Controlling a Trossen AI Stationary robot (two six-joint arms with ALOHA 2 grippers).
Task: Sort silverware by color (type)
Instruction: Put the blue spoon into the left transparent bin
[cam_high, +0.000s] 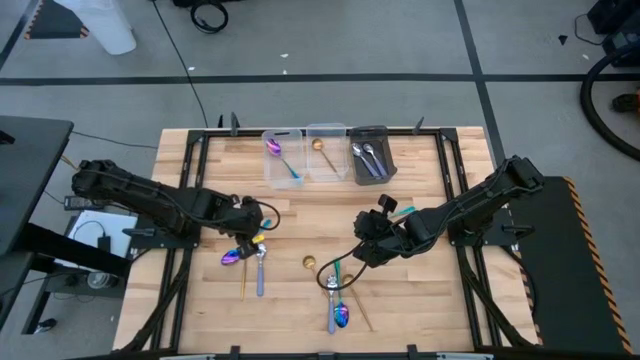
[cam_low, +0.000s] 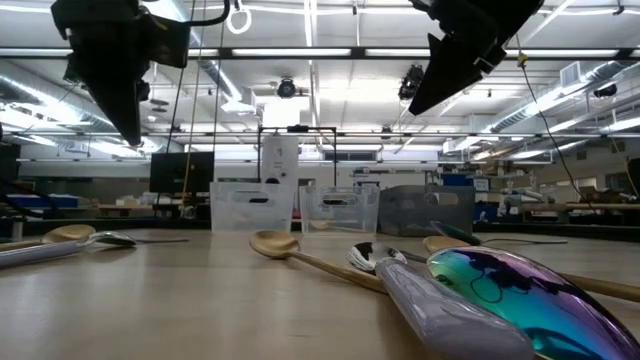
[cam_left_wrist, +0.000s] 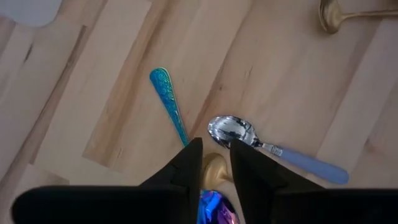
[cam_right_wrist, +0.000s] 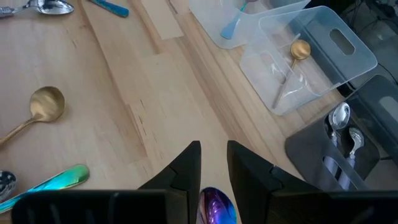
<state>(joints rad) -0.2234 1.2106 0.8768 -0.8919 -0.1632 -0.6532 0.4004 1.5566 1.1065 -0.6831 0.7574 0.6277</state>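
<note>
- Reading the left end effector (cam_left_wrist: 214, 163): narrowly parted over a crowded cluster; we risk pinching the gold spoon (cam_left_wrist: 214, 169) and silver spoon (cam_left_wrist: 231, 129) together.
- Right end effector (cam_right_wrist: 213, 163): whether it grips the iridescent spoon (cam_right_wrist: 216, 204) we cannot tell; a drop would land outside the bins (cam_high: 283, 160).

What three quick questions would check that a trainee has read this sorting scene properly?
1. How many spoons lie in the grey bin?
2. True or false: the middle clear bin holds a silver spoon.
3. Which one shows between the right fingers? A: a gold spoon. B: a purple spoon. C: a silver spoon.

Key: 1: two. 2: false, it holds a gold spoon. 3: B, the purple spoon.
</note>
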